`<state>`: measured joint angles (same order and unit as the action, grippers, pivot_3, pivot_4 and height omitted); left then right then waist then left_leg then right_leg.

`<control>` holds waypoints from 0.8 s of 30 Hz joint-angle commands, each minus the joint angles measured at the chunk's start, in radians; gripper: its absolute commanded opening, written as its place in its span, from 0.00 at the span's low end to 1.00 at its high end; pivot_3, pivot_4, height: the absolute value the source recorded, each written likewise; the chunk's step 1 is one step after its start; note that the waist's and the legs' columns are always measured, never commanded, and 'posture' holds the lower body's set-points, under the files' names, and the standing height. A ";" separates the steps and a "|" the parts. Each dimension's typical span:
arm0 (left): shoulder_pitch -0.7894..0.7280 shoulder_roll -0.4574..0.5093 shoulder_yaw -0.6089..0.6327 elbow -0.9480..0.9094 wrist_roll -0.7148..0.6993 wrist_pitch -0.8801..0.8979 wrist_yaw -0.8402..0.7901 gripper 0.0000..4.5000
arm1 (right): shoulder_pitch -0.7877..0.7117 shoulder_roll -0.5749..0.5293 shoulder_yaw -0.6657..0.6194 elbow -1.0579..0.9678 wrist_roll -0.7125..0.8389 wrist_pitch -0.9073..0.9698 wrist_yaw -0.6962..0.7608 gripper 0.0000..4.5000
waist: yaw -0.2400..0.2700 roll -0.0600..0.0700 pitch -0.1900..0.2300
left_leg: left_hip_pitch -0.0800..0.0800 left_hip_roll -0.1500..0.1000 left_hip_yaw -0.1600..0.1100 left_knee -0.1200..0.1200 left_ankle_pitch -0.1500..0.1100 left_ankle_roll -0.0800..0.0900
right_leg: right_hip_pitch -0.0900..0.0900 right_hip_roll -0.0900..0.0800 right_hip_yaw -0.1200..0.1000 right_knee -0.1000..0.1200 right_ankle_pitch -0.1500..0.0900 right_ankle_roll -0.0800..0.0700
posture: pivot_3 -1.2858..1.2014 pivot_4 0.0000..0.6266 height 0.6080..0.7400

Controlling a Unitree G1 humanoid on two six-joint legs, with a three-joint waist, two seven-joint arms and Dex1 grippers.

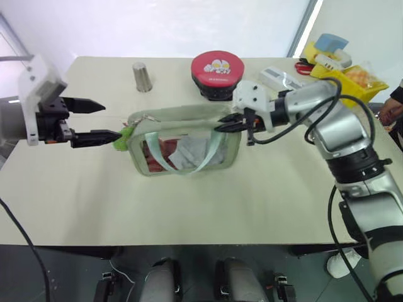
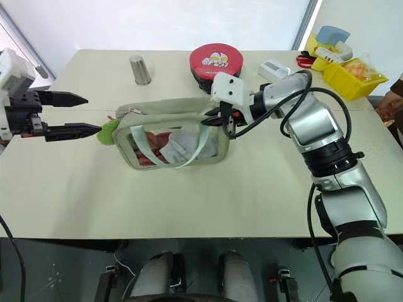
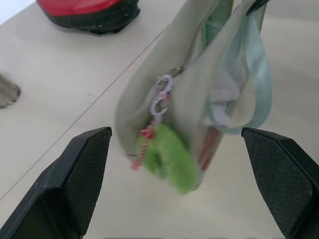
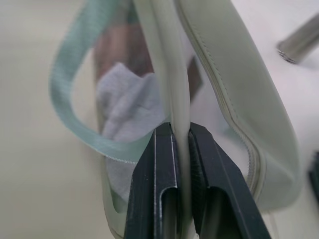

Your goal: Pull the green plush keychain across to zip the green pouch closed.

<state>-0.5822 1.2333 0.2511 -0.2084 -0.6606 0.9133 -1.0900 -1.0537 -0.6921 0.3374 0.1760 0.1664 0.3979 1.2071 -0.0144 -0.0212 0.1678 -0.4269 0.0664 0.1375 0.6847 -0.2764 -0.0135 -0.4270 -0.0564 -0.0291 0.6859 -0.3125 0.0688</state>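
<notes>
The pale sage-green soft pouch (image 1: 182,146) with a clear plastic window stands upright on the beige table (image 1: 264,201), red and white contents visible inside and a mint strap looping down its front. The fuzzy lime-green plush keychain (image 3: 169,157) hangs at its left end. The left end effector (image 1: 94,119) is spread wide just to the left of the keychain. The right end effector (image 4: 181,144) pinches the pouch's top edge.
</notes>
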 commanded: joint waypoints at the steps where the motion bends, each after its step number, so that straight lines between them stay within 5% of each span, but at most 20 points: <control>1: -0.020 0.005 0.025 0.010 0.006 -0.026 0.007 1.00 | -0.053 -0.033 -0.058 0.046 -0.029 -0.071 0.020 0.02 | 0.000 0.000 0.000 | 0.000 0.000 0.000 0.000 0.000 0.000 | 0.000 0.000 0.000 0.000 0.000 0.000 | 0.52 0.24 1.00; 7: -0.040 -0.013 -0.002 0.036 0.013 -0.053 0.005 1.00 | -0.014 -0.077 -0.061 0.053 -0.060 -0.099 0.054 0.02 | 0.000 0.000 0.000 | 0.000 0.000 0.000 0.000 0.000 0.000 | 0.000 0.000 0.000 0.000 0.000 0.000 | 0.52 0.24 1.00; 19: -0.047 -0.033 -0.027 0.060 0.031 -0.102 -0.004 1.00 | 0.098 -0.053 -0.100 -0.290 0.109 0.389 0.023 0.02 | -0.005 0.000 0.000 | 0.001 0.000 0.000 0.000 0.000 0.000 | 0.000 0.000 0.000 0.001 0.000 0.000 | 0.52 0.24 1.00; 23: -0.043 -0.032 -0.025 0.065 0.033 -0.110 -0.010 1.00 | 0.122 -0.070 -0.106 -0.316 0.103 0.397 0.000 0.02 | -0.006 0.000 0.000 | 0.001 0.000 0.000 0.000 0.000 0.000 | 0.000 0.000 0.000 0.001 0.000 0.000 | 0.52 0.24 1.00; 24: -0.039 -0.031 -0.024 0.066 0.034 -0.113 -0.012 1.00 | 0.123 -0.076 -0.112 -0.308 0.101 0.382 0.000 0.09 | -0.005 0.000 0.000 | 0.001 0.000 0.000 0.000 0.000 0.000 | 0.000 0.000 0.000 0.001 0.000 0.000 | 0.52 0.24 1.00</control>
<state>-0.6053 1.1929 0.2100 -0.1381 -0.6351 0.8178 -1.0944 -0.9343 -0.7602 0.2442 -0.1151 0.2590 0.7962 1.2102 -0.0196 -0.0211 0.1677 -0.4259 0.0666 0.1379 0.6848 -0.2764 -0.0137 -0.4270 -0.0561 -0.0290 0.6873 -0.3126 0.0688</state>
